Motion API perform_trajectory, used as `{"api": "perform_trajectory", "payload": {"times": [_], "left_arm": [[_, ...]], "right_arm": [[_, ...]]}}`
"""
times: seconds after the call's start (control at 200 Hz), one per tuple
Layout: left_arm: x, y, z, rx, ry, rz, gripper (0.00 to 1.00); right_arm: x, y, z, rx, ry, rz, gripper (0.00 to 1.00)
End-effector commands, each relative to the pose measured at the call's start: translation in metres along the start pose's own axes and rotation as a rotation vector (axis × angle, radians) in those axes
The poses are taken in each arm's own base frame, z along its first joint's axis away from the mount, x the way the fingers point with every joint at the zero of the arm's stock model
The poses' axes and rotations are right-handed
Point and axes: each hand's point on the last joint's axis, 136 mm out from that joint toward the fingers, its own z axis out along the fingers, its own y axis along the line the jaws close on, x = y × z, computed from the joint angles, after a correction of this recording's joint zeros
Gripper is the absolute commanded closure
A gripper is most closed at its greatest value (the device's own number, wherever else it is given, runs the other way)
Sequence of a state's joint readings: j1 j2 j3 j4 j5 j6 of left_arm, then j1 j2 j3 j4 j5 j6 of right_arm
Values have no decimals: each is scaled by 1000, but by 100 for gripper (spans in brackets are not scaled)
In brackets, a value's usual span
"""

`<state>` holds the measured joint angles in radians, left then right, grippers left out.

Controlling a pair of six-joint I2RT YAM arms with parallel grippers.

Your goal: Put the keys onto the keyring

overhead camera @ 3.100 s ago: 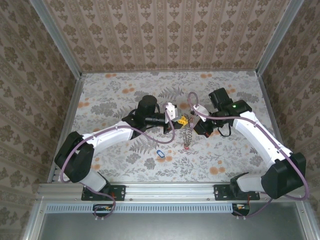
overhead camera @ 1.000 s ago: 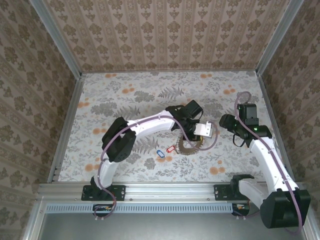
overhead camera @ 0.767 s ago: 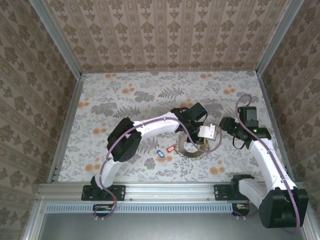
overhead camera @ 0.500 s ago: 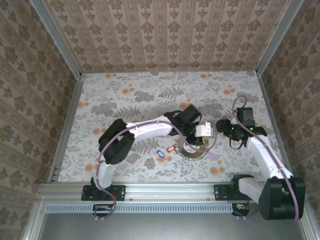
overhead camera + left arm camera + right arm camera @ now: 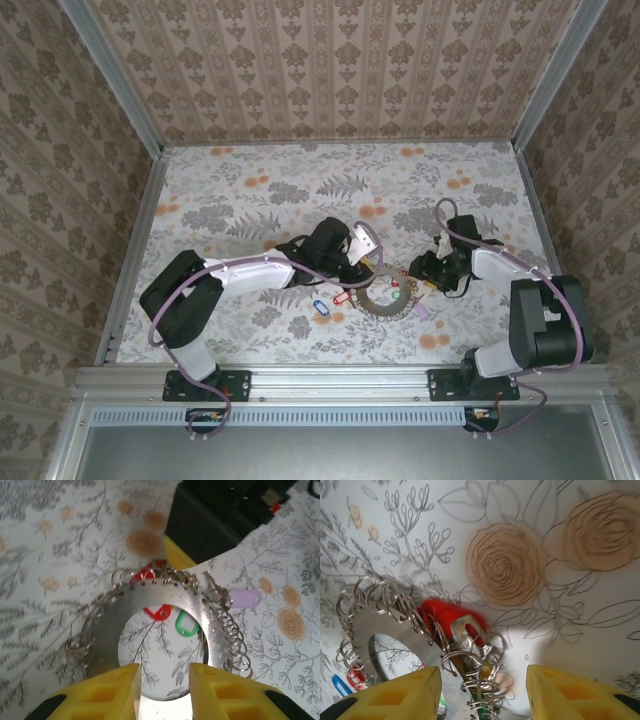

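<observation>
looking from above, keyring (image 5: 385, 300) lies flat between the arms, blue key (image 5: 320, 307) loose near it. left wrist: left gripper (image 5: 162, 690) parted, empty, at its rim. right wrist: right gripper (image 5: 485, 700) parted astride coils (image 5: 470, 675); closing could snag several, dragging the ring.

Table top (image 5: 230, 180): flat, covered in a pale floral print with grey leaves and orange blooms.
Back wall (image 5: 330, 70), left wall (image 5: 50, 200), right wall (image 5: 600, 200): beige striped damask wallpaper.
Left post (image 5: 112, 70), right post (image 5: 559, 70): bare metal, at the back corners.
Rail (image 5: 340, 415): slotted metal, along the table's near edge.
</observation>
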<state>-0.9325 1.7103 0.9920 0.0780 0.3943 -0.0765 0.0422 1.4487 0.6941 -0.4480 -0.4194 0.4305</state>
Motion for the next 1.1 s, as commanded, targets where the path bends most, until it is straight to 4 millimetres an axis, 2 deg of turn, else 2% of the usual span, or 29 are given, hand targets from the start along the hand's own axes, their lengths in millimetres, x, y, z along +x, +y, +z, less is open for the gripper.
{"api": "perform_trajectory", "payload": {"times": [0.0,0.195,0.41,0.565,0.83,0.915,0.95,1.095], "left_arm": [[-7,11,-6,-36,-29,-126,69],[9,14,4,-21,34,-192,71],[34,29,17,-19,125,-310,80],[46,34,28,-18,165,-361,81],[59,43,40,-19,214,-416,81],[65,46,42,-30,231,-426,82],[68,48,43,-36,238,-431,82],[78,55,44,-46,255,-460,84]], "right_arm": [[-1,5,1,13,17,-41,52],[9,6,7,12,52,-59,53],[18,2,12,17,80,-51,55],[20,5,11,1,92,-64,57],[31,14,17,-24,157,-57,61],[31,16,20,-31,165,-56,61],[31,18,21,-39,165,-62,66],[28,30,18,-101,148,-72,68]]}}
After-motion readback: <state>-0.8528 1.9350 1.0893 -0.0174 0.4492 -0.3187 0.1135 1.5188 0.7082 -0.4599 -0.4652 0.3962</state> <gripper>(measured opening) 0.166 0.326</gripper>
